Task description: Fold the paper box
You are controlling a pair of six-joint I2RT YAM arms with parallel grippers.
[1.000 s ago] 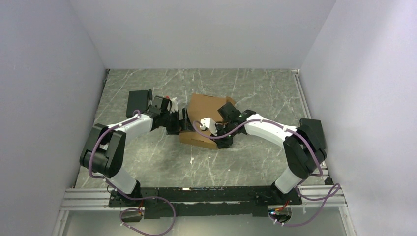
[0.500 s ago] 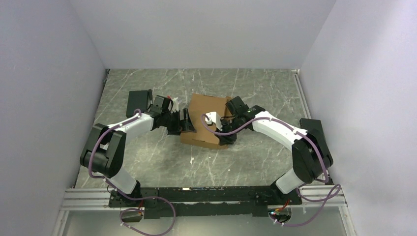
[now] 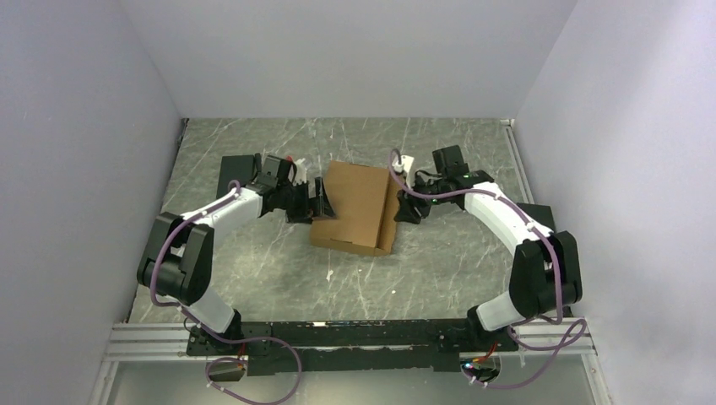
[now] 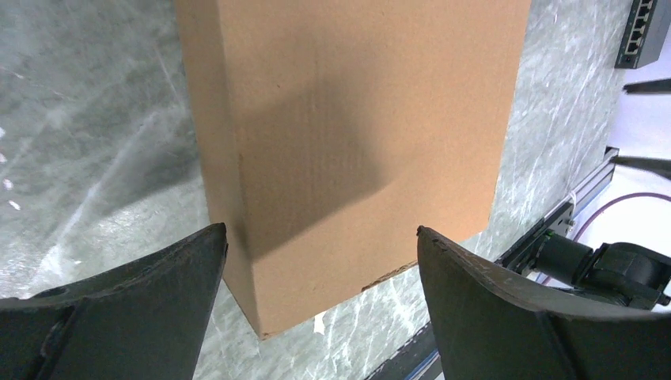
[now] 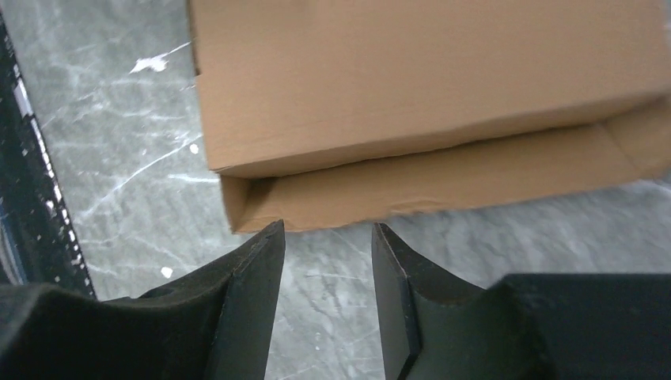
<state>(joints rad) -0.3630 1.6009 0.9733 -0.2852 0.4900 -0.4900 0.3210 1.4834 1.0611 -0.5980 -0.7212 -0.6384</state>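
Tabletop stock, listed left to right.

Item one: your left gripper (image 3: 318, 202). Its fingers (image 4: 158, 301) are spread wide with nothing between them. It sits just beside the left edge of the paper box (image 3: 359, 207), and you cannot tell whether it touches.

Item two: the paper box, plain brown cardboard. It lies in the middle of the grey marbled table (image 3: 253, 261), between your two grippers. Its top panel is folded down flat, so the inside is hidden and you cannot tell what, if anything, it holds. One side flap (image 5: 443, 178) along its right edge is loose and juts out from under the top panel.

Item three: your right gripper (image 3: 409, 213). Its fingers stand at a narrow gap, gripping nothing, with the tips just short of that loose flap.
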